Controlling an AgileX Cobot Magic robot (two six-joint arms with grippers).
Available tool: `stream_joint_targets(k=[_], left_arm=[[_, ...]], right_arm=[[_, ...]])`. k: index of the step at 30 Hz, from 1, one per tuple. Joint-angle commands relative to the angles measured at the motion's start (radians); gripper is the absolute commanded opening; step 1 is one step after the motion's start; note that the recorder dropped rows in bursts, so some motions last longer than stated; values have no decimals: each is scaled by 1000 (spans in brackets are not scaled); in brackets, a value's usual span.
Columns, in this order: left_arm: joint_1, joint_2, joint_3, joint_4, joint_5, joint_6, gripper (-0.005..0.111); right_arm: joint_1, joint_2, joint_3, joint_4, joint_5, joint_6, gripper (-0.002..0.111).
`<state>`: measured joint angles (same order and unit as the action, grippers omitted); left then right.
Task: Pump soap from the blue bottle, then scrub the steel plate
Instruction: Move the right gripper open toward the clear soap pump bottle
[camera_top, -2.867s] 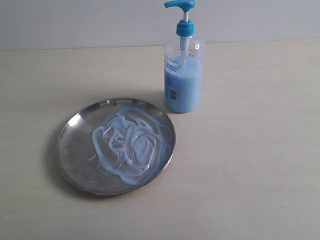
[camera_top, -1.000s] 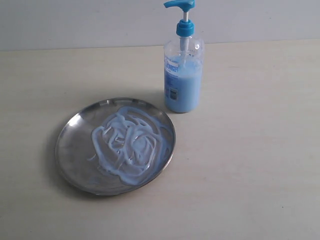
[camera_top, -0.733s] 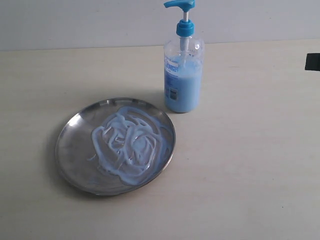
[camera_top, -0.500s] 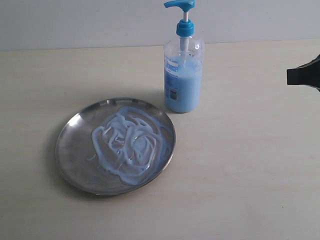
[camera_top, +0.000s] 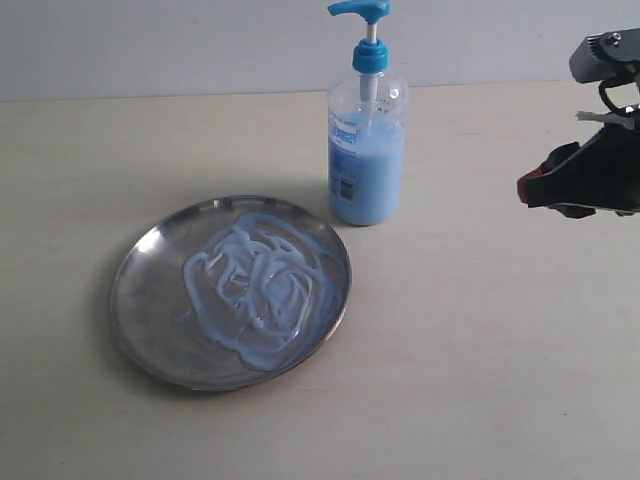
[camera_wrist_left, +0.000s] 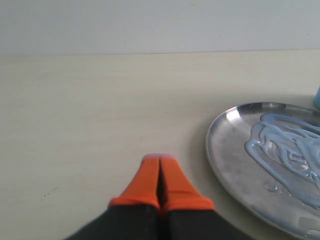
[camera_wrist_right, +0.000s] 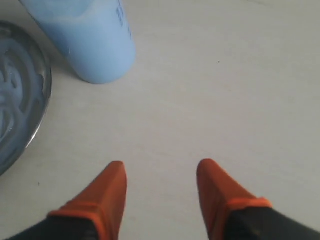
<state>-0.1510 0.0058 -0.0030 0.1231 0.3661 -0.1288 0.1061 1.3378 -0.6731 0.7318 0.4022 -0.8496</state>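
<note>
Right arm: the black right gripper with orange fingertips reaches in from the right edge of the exterior view. It is held over the pale beige tabletop, tips toward the bottle and well apart from it.
Right pincer: its wrist view shows the two orange fingers spread wide, with bare table between them and nothing held.
Left pincer: the left gripper has its orange fingers pressed together with nothing between them. It is near the plate but apart from it.
Bottle: the clear plastic pump bottle with a bright blue pump head stands upright just beside the plate's far right rim.
Plate: the round shiny stainless-steel plate lies flat on the tabletop, with a shallow raised rim.
Soap: pale milky-blue soap lies in thick swirled streaks across the plate's middle.
Views: only the exterior view shows the pump head, and it does not show the left gripper. The right wrist view catches just the bottle's lower body and the plate's edge. The left wrist view shows the plate's bare steel and glossy soap ridges.
</note>
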Motion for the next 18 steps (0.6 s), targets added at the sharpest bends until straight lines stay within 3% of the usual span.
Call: stream_joint_targets(k=[1, 7, 15, 18], left_arm=[[2, -6, 3, 5, -12, 1, 0], [2, -6, 3, 5, -12, 1, 0], [2, -6, 3, 5, -12, 1, 0], [2, -6, 3, 5, -12, 1, 0]], right_arm=[[71, 15, -11, 33, -61, -75, 60], [116, 43, -11, -147, -94, 68, 64], [116, 55, -11, -853, -97, 786, 64], [116, 55, -11, -991, -107, 911, 64]])
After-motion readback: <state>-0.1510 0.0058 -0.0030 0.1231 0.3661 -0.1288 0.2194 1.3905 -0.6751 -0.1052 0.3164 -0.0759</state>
